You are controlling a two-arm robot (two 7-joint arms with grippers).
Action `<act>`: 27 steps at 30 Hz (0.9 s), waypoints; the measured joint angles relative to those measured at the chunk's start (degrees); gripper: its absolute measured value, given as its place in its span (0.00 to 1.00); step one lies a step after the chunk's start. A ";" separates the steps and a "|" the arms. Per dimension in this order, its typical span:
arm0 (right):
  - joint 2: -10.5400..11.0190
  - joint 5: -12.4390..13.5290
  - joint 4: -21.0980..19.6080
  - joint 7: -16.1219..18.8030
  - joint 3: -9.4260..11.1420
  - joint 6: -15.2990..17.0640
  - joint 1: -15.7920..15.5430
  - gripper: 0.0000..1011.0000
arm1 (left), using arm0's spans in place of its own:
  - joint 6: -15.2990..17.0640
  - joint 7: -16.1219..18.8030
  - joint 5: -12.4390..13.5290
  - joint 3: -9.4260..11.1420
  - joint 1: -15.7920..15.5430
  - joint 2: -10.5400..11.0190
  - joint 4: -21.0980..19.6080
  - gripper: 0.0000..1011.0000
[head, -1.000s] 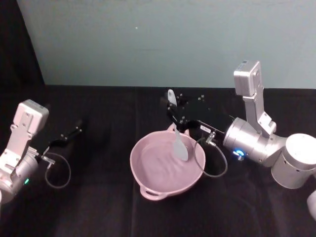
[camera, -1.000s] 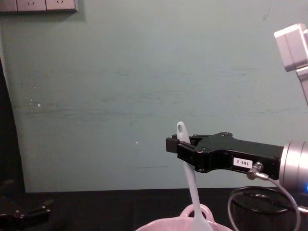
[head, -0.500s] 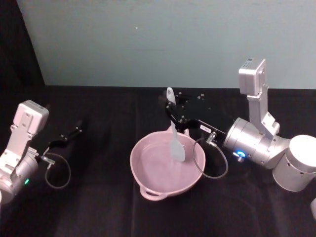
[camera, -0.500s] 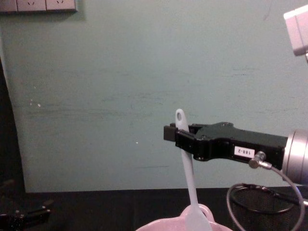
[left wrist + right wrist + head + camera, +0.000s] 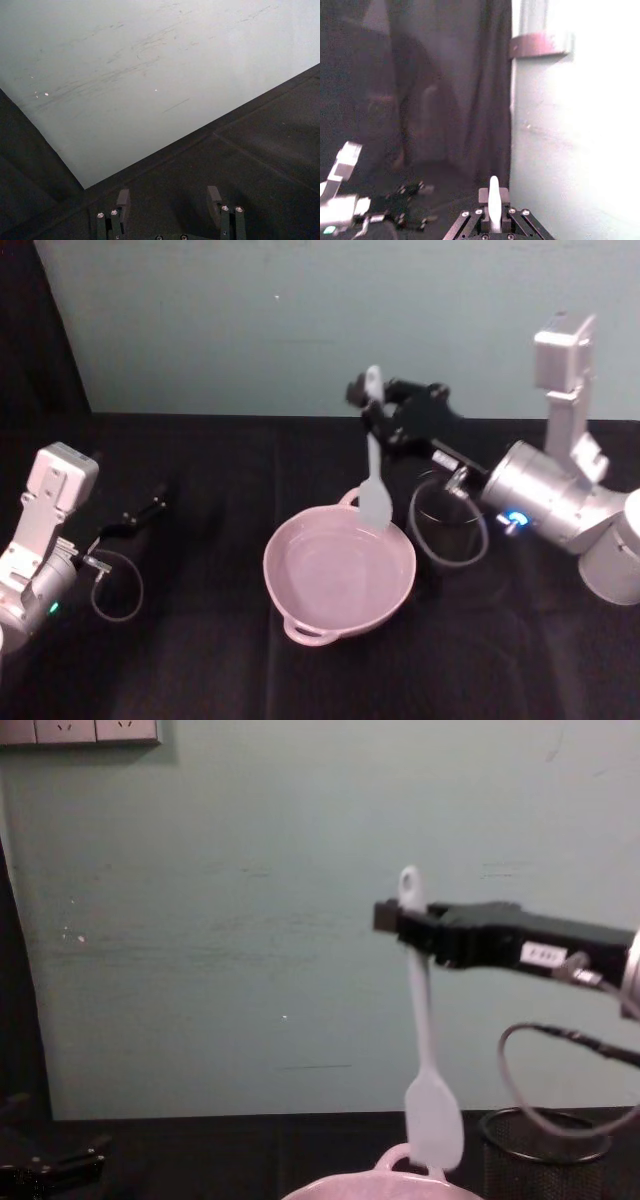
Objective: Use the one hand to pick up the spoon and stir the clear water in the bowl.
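Observation:
My right gripper (image 5: pixel 372 406) is shut on the upper handle of the white spoon (image 5: pixel 375 495), which hangs upright. Its flat blade (image 5: pixel 433 1120) is in the air just above the far rim of the pink bowl (image 5: pixel 272 558), near the bowl's small loop. Clear water lies in the bowl. In the chest view the gripper (image 5: pixel 402 919) reaches in from the right, high above the bowl's rim (image 5: pixel 340 1188). In the right wrist view the spoon's handle (image 5: pixel 493 199) stands between the fingers. My left gripper (image 5: pixel 140 512) is parked far left, open and holding nothing.
A black wire-mesh cup (image 5: pixel 447 532) stands just right of the bowl, below my right arm's cable, also seen in the chest view (image 5: pixel 545 1152). The table is covered in black cloth, with a pale green wall behind it. My left gripper (image 5: pixel 169 200) rests on the cloth.
My right gripper has risen and shifted right and back, lifting the spoon's blade out of the bowl's water to just above the far rim. The left arm has not moved.

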 joint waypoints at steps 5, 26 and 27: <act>0.73 1.91 -1.70 -1.72 3.00 -0.90 -1.37 0.12 | 0.00 0.00 0.00 0.00 0.00 0.00 0.00 0.99; -1.82 3.90 -4.30 -10.99 11.54 -1.92 -8.51 0.12 | 0.00 0.00 0.00 0.00 0.00 0.00 0.00 0.99; -1.82 3.90 -4.30 -10.99 11.54 -1.92 -8.51 0.12 | 0.00 0.00 0.00 0.00 0.00 0.00 0.00 0.99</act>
